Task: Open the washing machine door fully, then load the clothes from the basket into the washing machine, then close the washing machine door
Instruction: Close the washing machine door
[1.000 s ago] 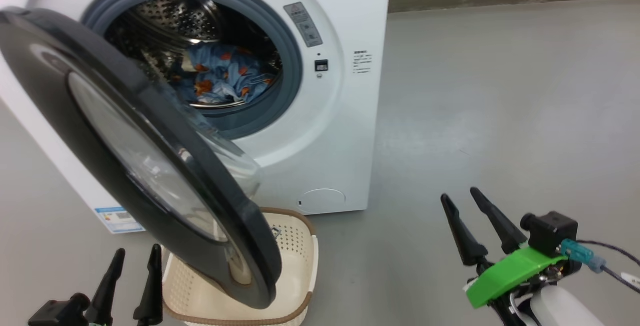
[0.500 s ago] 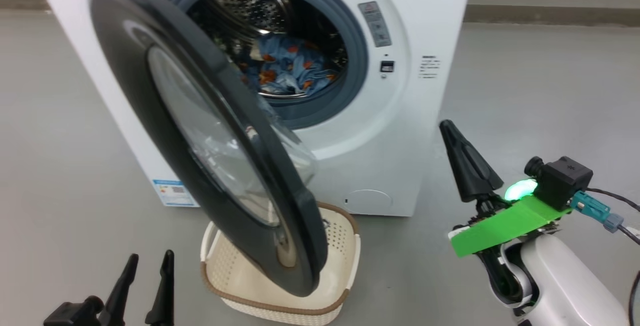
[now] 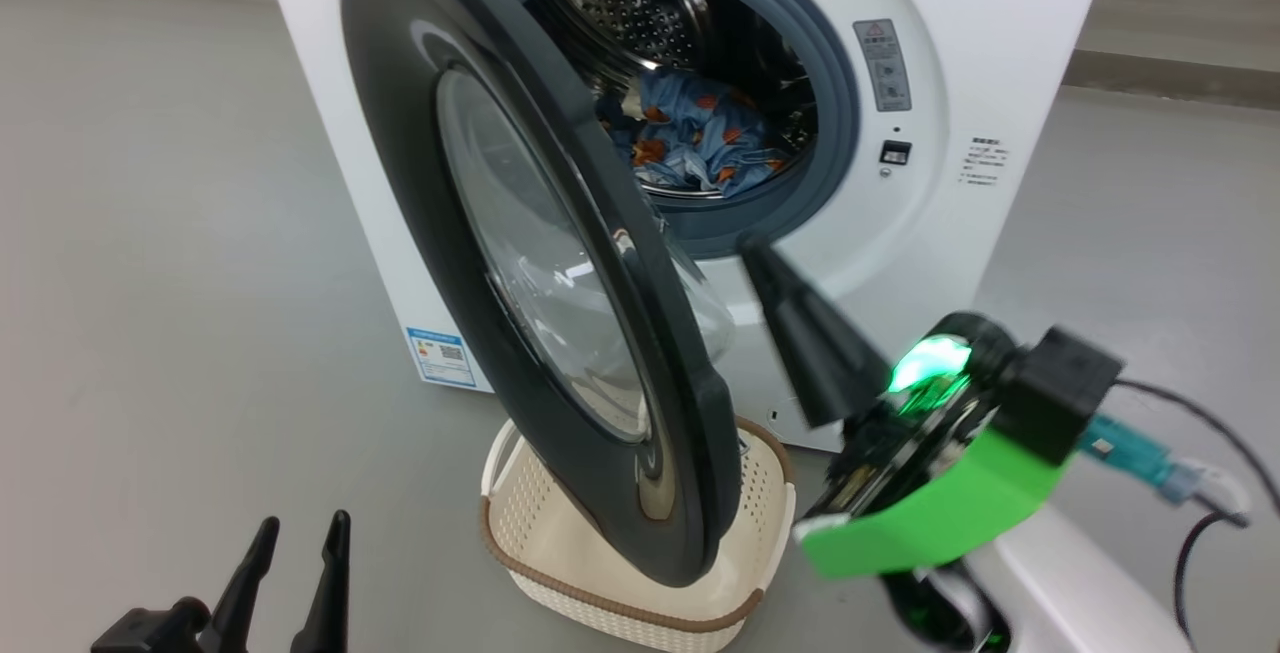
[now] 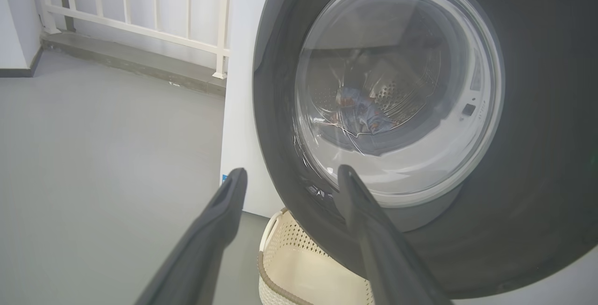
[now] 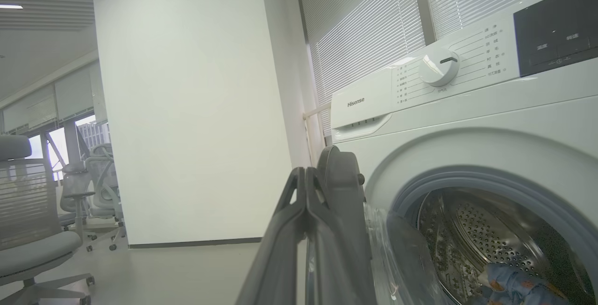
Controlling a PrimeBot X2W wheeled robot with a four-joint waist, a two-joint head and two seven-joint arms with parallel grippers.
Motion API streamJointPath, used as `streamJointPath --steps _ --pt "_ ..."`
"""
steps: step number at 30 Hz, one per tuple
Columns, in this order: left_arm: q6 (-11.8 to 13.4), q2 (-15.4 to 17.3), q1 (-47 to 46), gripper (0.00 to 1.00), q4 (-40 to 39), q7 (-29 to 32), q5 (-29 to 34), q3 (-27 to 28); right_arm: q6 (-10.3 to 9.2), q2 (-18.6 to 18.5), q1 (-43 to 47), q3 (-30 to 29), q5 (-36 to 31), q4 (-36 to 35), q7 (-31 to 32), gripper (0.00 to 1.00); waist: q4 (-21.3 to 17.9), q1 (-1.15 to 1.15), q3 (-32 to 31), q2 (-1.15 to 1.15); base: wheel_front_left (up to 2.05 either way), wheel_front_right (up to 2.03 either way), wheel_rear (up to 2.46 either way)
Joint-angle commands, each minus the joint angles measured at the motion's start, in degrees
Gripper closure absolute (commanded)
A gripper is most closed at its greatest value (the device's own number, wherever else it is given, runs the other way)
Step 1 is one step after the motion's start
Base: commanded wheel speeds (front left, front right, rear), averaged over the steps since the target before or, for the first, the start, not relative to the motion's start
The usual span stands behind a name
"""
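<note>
The white washing machine point(image 3: 1000, 53) stands with its black washing machine door point(image 3: 420, 183) swung out toward me, partly open. Blue bear-printed clothes point(image 3: 700, 133) lie in the steel drum. The cream basket point(image 3: 620, 573) sits on the floor under the door's lower edge, and what I see of its inside is bare. My right gripper point(image 3: 755, 251) is shut on nothing, raised just right of the door's free edge. In the right wrist view, that gripper point(image 5: 303, 174) points up beside the door's rim point(image 5: 341, 179). My left gripper point(image 3: 304, 521) is open and low at the lower left, facing the door's glass point(image 4: 397, 85).
Grey floor spreads left and right of the machine. A white railing point(image 4: 140, 15) runs along the back, left of the machine. Office chairs point(image 5: 28, 249) and a white wall point(image 5: 187, 109) lie beyond the door. A cable point(image 3: 1190, 553) trails from my right wrist.
The head camera has turned, shifting the whole picture right. My right gripper has shut and risen toward the door's free edge. The left gripper stays open and low.
</note>
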Motion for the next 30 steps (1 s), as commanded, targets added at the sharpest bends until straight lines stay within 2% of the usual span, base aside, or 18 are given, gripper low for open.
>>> streamJointPath --steps 1,5,7,14,19,24,30 --pt "0.04 1.04 -2.20 0.00 -1.05 -0.61 -0.50 1.75 0.26 0.00 0.17 3.05 -0.86 -1.30 -0.45 1.00 1.00 0.00 -0.34 0.00 0.00 0.00 0.00" --pt "0.04 0.95 -2.20 0.00 -0.96 -0.61 -0.57 1.48 0.26 -2.10 -0.13 10.54 -2.22 1.80 -0.45 1.00 1.76 0.00 -0.45 0.00 0.00 0.00 0.00" --pt "0.04 0.95 -2.20 0.00 -0.95 -0.61 -0.62 1.47 0.26 -2.45 -0.39 12.09 -2.17 2.83 -0.45 1.00 1.92 0.00 -0.46 0.00 0.00 0.00 0.00" --pt "0.04 0.97 -2.12 0.00 -0.89 -0.61 -0.78 1.51 0.26 -3.69 -3.06 21.36 -0.51 13.10 -0.30 1.00 2.66 0.00 -0.49 0.00 0.00 0.00 0.00" --pt "0.04 1.03 -2.03 0.00 -0.95 -0.61 -0.86 1.58 0.26 -3.78 -4.83 25.13 2.05 20.16 -0.23 1.00 2.92 0.00 -0.32 0.00 0.00 0.00 0.00" --pt "0.04 1.20 -2.12 0.00 -1.03 -0.61 -0.89 1.59 0.26 -4.03 -6.65 27.66 4.19 24.37 -0.34 1.00 2.99 0.00 0.04 0.00 0.00 0.00 0.00" --pt "0.04 1.32 -2.17 0.00 -1.11 -0.61 -0.92 1.34 0.26 -5.21 -7.77 26.55 5.35 27.57 -0.42 1.00 3.03 0.00 0.58 0.00 0.00 0.00 0.00"
